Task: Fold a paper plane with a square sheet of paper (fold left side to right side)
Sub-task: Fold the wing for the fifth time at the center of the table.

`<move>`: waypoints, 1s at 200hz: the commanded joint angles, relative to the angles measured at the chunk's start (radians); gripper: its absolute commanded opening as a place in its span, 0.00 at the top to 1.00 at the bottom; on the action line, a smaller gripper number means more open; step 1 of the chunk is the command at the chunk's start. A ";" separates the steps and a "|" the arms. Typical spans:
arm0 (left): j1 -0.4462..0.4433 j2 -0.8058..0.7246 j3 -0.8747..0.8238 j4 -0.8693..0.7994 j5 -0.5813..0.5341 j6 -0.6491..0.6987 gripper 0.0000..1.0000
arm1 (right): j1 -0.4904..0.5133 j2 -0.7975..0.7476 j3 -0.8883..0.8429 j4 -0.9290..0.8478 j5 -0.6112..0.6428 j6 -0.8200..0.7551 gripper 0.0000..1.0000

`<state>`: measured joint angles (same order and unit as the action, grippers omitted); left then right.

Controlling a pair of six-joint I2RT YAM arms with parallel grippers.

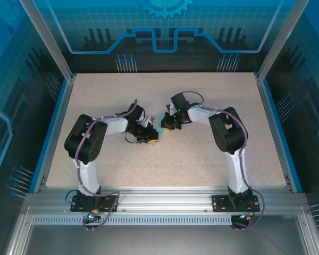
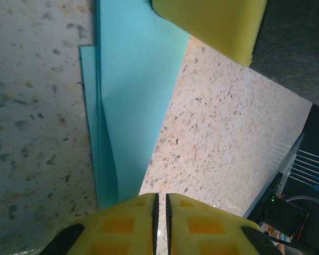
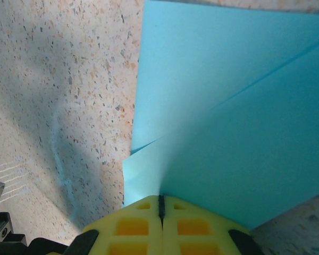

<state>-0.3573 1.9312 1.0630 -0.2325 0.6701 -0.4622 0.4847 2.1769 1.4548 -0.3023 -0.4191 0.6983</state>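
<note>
Paper (image 2: 130, 85) lies flat near the middle of table (image 1: 202, 159), between both arms. It is folded into a long narrow shape with stacked layers, and one layer's edge sticks out on the side (light blue, crease lines visible).

Left gripper (image 2: 160, 197) sits low at one end of paper. Its yellow fingers (image 2: 122, 223) are nearly together with only a thin slit between them, and nothing shows in the slit. Paper's end runs under one finger; can't tell if it is caught.

Right gripper (image 3: 160, 201) is at the opposite end with its fingers pressed together, seam closed. Its tips meet paper's edge where a crease runs in; can't tell if a layer is pinched or just pressed down. In the left wrist view its yellow fingertip (image 2: 212, 26) lies over paper's far end.

Top view shows both grippers close together, pointing at each other, with a sliver of blue between them.
</note>
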 commanded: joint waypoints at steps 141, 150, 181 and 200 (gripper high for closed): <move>0.000 0.021 -0.050 -0.029 -0.034 0.038 0.85 | 0.009 0.072 0.026 -0.148 0.077 -0.039 0.96; 0.000 0.019 -0.053 -0.031 -0.038 0.039 0.85 | 0.009 0.072 0.025 -0.149 0.077 -0.040 0.96; 0.000 0.004 -0.070 -0.037 -0.052 0.042 0.86 | 0.008 0.073 0.024 -0.151 0.076 -0.040 0.96; 0.000 -0.007 -0.085 -0.040 -0.057 0.043 0.86 | 0.006 0.075 0.023 -0.153 0.077 -0.042 0.96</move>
<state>-0.3573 1.9312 1.0214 -0.2096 0.6472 -0.4427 0.4847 2.1921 1.4937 -0.3561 -0.4160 0.6750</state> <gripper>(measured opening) 0.145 0.058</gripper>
